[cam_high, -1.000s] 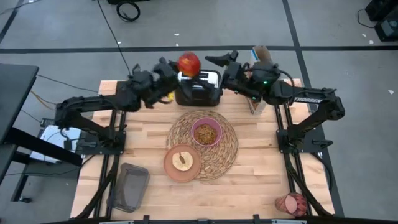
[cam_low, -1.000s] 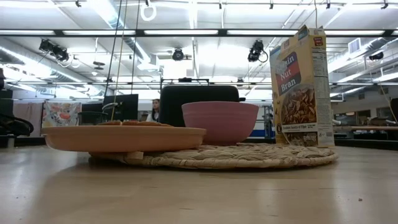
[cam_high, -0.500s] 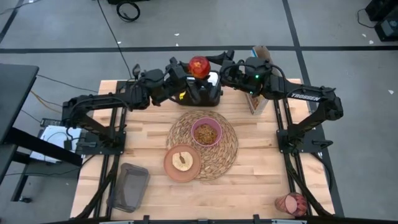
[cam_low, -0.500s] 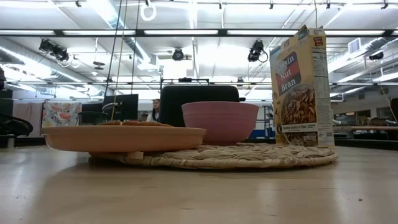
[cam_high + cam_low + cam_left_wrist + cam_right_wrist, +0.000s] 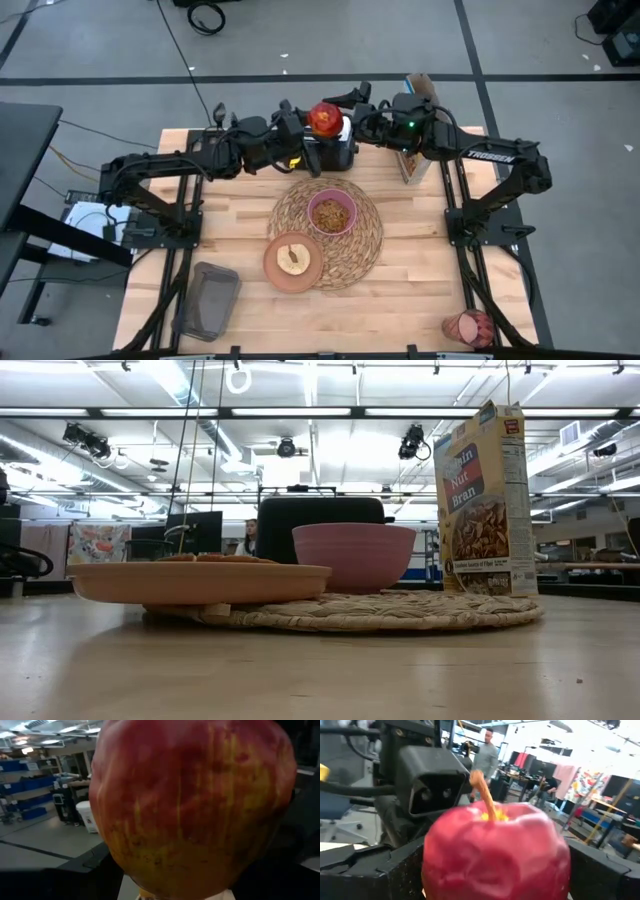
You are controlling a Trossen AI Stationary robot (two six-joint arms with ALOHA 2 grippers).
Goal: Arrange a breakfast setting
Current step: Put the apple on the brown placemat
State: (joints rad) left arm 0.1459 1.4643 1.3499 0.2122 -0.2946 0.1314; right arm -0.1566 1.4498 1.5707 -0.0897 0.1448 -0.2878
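From the counter-level view neither arm shows, and the black toaster is mostly hidden behind the pink bowl, only its top and sides clear of it. The bowl's contents are out of sight there, and so is what lies on the plate, apart from a thin sliver over its rim. In the left wrist view the apple fills nearly everything, its top cut off, with that arm's fingers showing low on either side. Overhead, the tumbler at the near right corner is too small to read clearly. Where the apple meets the left fingers is too small to tell.
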